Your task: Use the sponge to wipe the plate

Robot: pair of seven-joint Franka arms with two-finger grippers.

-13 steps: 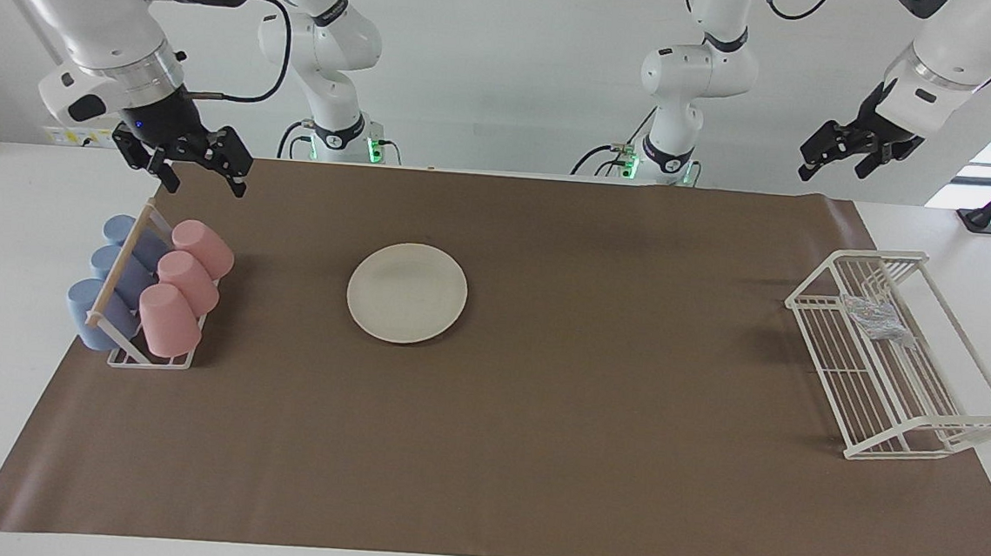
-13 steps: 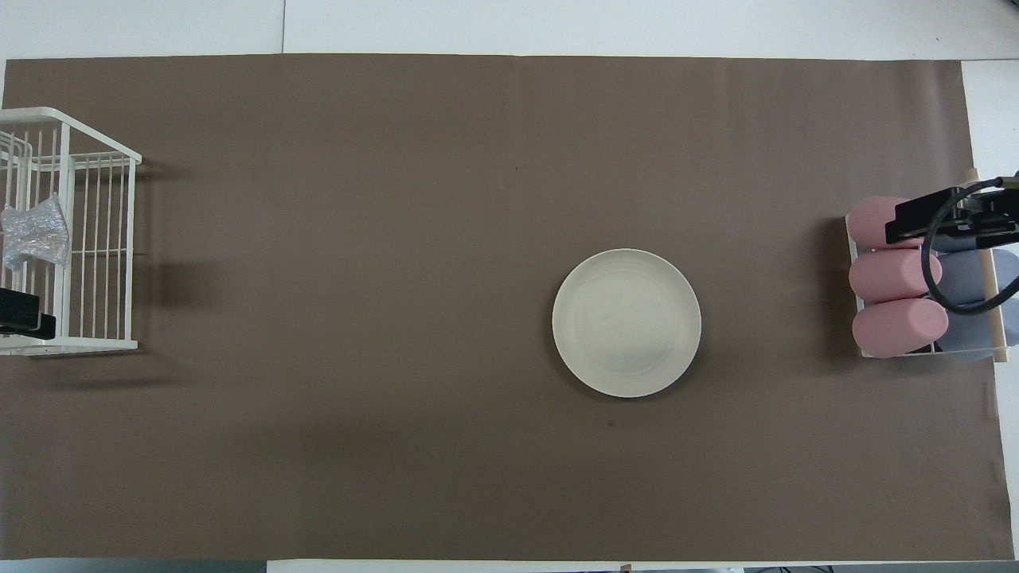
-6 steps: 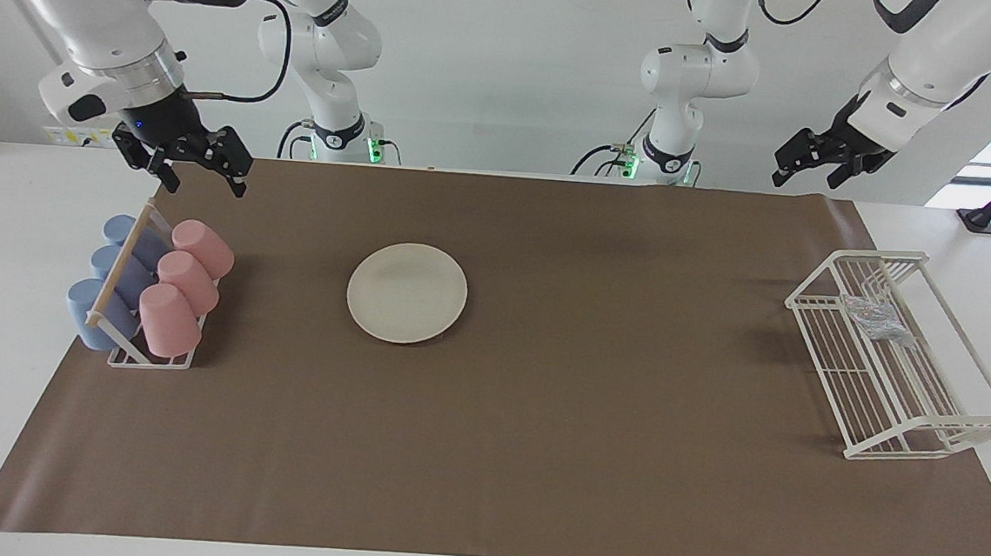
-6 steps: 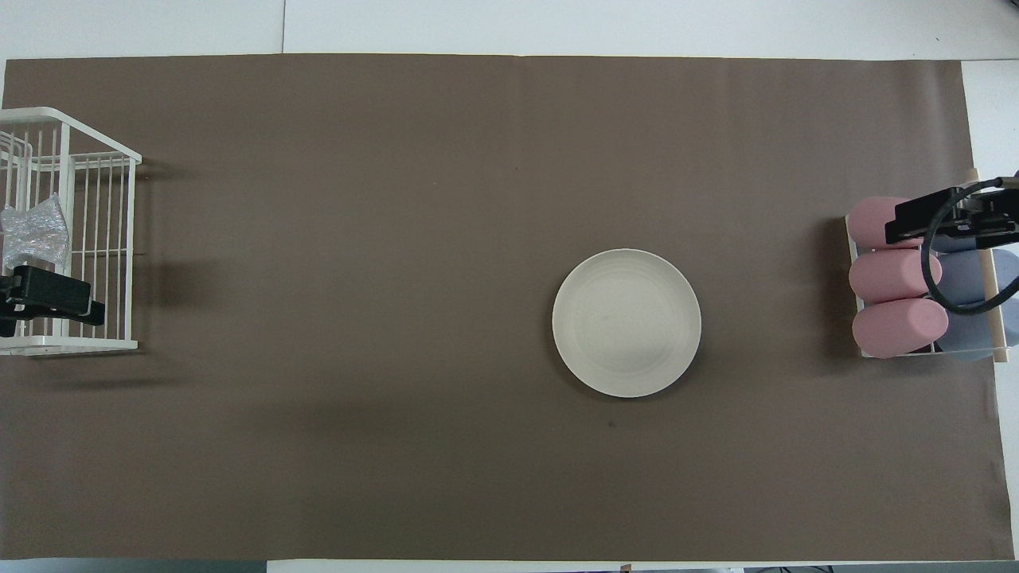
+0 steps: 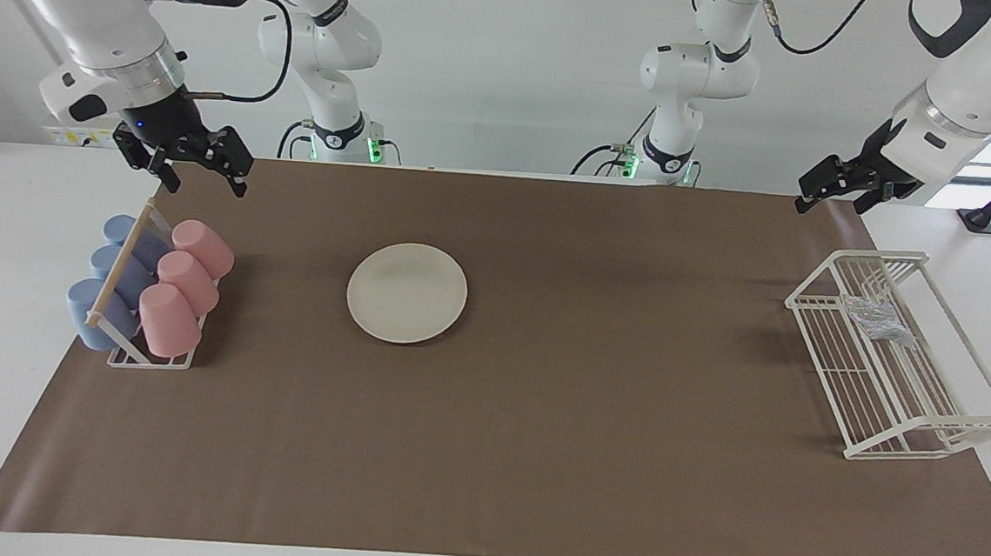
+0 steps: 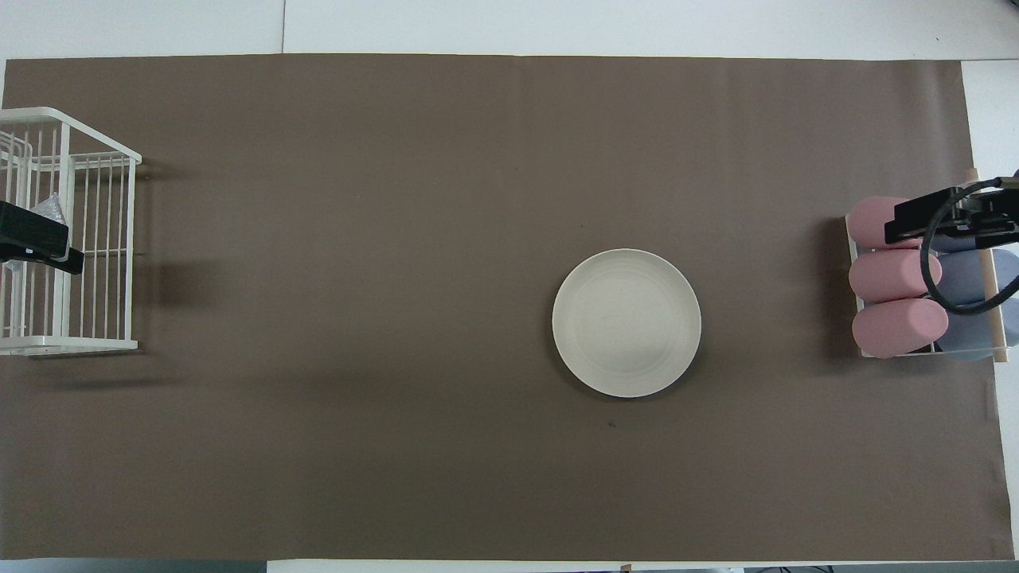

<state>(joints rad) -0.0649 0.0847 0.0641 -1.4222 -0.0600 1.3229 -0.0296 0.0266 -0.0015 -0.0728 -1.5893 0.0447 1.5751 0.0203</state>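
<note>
The cream-white plate lies flat on the brown mat, toward the right arm's end; it also shows in the overhead view. The silvery-grey sponge lies in the white wire rack at the left arm's end. In the overhead view only a bit of the sponge shows beside the left gripper. My left gripper is open and empty, raised well above the rack. My right gripper is open and empty, up over the cup stand; it also shows in the overhead view.
A stand with pink cups and blue cups lying on their sides is at the right arm's end. The wire rack has raised walls. The brown mat covers most of the table.
My left gripper has swung out over the rack, and from above it now covers most of the sponge. The right arm has not moved.
</note>
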